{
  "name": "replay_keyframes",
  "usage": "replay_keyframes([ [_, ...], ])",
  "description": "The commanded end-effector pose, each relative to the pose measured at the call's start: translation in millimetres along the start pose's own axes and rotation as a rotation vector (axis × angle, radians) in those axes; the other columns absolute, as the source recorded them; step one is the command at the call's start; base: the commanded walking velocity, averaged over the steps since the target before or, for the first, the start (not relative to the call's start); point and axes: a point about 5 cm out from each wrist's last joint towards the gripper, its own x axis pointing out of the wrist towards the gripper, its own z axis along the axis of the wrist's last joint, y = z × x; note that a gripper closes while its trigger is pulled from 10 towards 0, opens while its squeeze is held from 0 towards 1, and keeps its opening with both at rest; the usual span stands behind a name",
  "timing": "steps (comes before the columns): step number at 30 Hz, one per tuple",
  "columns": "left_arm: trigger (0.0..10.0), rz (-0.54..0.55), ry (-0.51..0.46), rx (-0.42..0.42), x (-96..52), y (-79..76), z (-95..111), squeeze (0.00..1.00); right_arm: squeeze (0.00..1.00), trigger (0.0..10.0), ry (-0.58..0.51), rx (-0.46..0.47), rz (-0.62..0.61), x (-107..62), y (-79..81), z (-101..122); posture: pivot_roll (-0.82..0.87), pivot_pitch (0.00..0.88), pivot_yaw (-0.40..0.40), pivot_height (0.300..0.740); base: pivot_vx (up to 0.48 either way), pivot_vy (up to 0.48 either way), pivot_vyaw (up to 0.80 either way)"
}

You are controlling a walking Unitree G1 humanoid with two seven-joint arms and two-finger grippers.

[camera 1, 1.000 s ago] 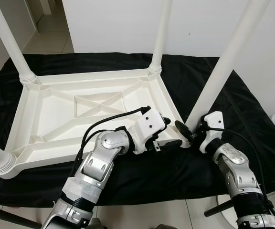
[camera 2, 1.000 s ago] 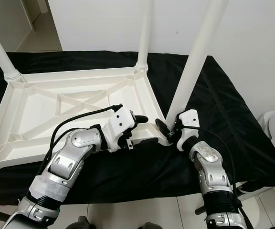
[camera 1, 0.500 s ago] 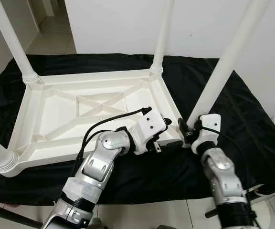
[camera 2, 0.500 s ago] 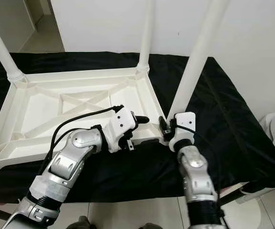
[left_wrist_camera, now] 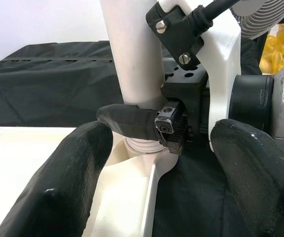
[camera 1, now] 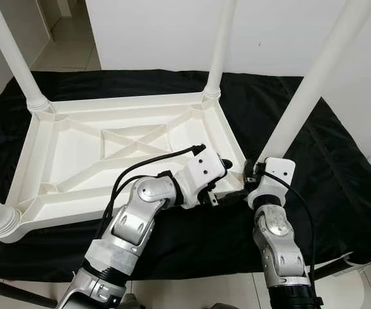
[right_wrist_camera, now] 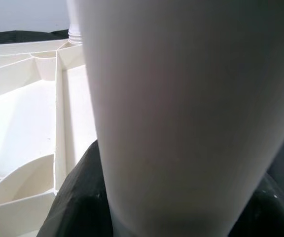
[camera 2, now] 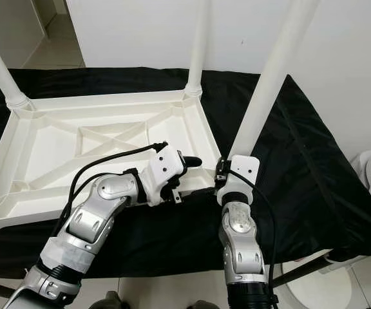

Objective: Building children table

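With the white children's table (camera 1: 108, 154) lying upside down on a black cloth (camera 1: 314, 161), the right tool (camera 1: 251, 177) is closed around the base of the near-right leg (camera 1: 301, 103) at its corner socket, the left tool (camera 1: 227, 190) gapes empty just beside, so the leg likely needs twisting home next

Silver jointed arms, white wrist housings, black looping cables, black padded fingers (left_wrist_camera: 68, 182).

You have a black cloth (camera 1: 301, 129) spread over a raised work table. On it the white table (camera 1: 76, 161) lies upside down, toward the cloth's left edge, its legs (camera 1: 221, 45) pointing up.
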Motion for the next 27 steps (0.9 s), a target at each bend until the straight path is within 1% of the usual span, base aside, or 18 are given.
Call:
replay_keyframes([
  [1, 10.0, 0.067, 0.013, -0.010, 0.0, 1.3, -4, 0.00, 0.54, 10.0, 0.052, 0.010, -0.004, -2.8, 3.8, -7, -0.04, 0.000, -0.014, 0.740, 0.000, 0.000, 0.00],
  [2, 10.0, 0.067, 0.013, -0.010, -0.1, 1.7, -4, 0.00, 1.00, 10.0, 0.053, 0.019, 0.008, -2.8, 3.0, -6, -0.04, 0.000, -0.014, 0.740, 0.000, 0.000, 0.00],
  [3, 10.0, 0.067, 0.013, -0.010, -0.1, 1.7, -4, 0.00, 1.00, 10.0, 0.053, 0.019, 0.008, -2.8, 3.0, -6, -0.04, 0.000, -0.014, 0.740, 0.000, 0.000, 0.00],
  [5, 10.0, 0.074, 0.014, -0.010, -0.6, 3.4, -4, 0.00, 1.00, 10.0, 0.044, 0.047, 0.029, -4.6, 1.3, -5, -0.03, 0.000, -0.014, 0.740, 0.000, 0.000, 0.00],
  [10, 10.0, 0.076, 0.015, -0.011, -1.1, 3.0, -4, 0.00, 1.00, 10.0, 0.029, 0.054, 0.073, -7.4, -5.4, -4, -0.04, 0.000, -0.011, 0.740, 0.000, 0.000, 0.00],
  [12, 10.0, 0.075, 0.016, -0.011, -1.2, 2.4, -4, 0.00, 1.00, 10.0, 0.026, 0.032, 0.121, -10.5, -15.0, -6, -0.04, 0.000, -0.012, 0.740, 0.000, 0.000, 0.00],
  [14, 10.0, 0.075, 0.016, -0.011, -1.3, 2.4, -4, 0.00, 1.00, 10.0, 0.026, 0.031, 0.142, -11.5, -17.5, -6, -0.04, 0.000, -0.012, 0.740, 0.000, 0.000, 0.00],
  [16, 10.0, 0.077, 0.017, -0.010, -1.2, 3.8, -4, 0.00, 1.00, 10.0, 0.013, 0.013, 0.212, -12.0, -23.9, -5, -0.04, 0.000, -0.010, 0.740, 0.000, 0.000, 0.00],
  [17, 10.0, 0.077, 0.016, -0.010, -1.0, 4.1, -4, 0.00, 1.00, 10.0, 0.009, -0.010, 0.246, -11.5, -26.7, -5, -0.04, 0.000, -0.009, 0.740, 0.000, 0.000, 0.00],
  [18, 10.0, 0.077, 0.016, -0.010, -1.0, 4.1, -4, 0.00, 1.00, 10.0, 0.009, -0.010, 0.246, -11.5, -26.7, -5, -0.04, 0.000, -0.009, 0.740, 0.000, 0.000, 0.00],
  [19, 10.0, 0.077, 0.016, -0.010, -0.8, 4.4, -4, 0.00, 0.49, 10.0, 0.002, -0.041, 0.282, -10.6, -28.6, -4, -0.04, 0.000, -0.008, 0.740, 0.000, 0.000, 0.00],
  [21, 10.0, 0.077, 0.016, -0.010, -0.8, 4.4, -4, 0.00, 0.49, 10.0, 0.002, -0.041, 0.282, -10.6, -28.6, -4, -0.04, 0.000, -0.008, 0.740, 0.000, 0.000, 0.00],
  [22, 10.0, 0.076, 0.015, -0.010, -0.3, 4.3, -4, 0.00, 0.00, 10.0, 0.000, -0.068, 0.320, -8.2, -30.6, -4, -0.04, 0.000, -0.006, 0.740, 0.000, 0.000, 0.00],
  [23, 10.0, 0.075, 0.014, -0.009, 0.6, 4.2, -4, 0.00, 0.00, 10.0, -0.005, -0.087, 0.350, -2.8, -33.0, -3, -0.04, 0.000, -0.006, 0.740, 0.000, 0.000, 0.00],
  [26, 10.0, 0.075, 0.014, -0.009, 0.6, 4.2, -4, 0.00, 0.00, 10.0, -0.005, -0.087, 0.350, -2.8, -33.0, -3, -0.04, 0.000, -0.006, 0.740, 0.000, 0.000, 0.00],
  [27, 10.0, 0.075, 0.011, -0.008, 1.6, 4.5, -3, 0.00, 0.00, 10.0, -0.013, -0.109, 0.387, 3.2, -34.0, -1, -0.04, 0.000, -0.008, 0.740, 0.000, 0.000, 0.00],
])
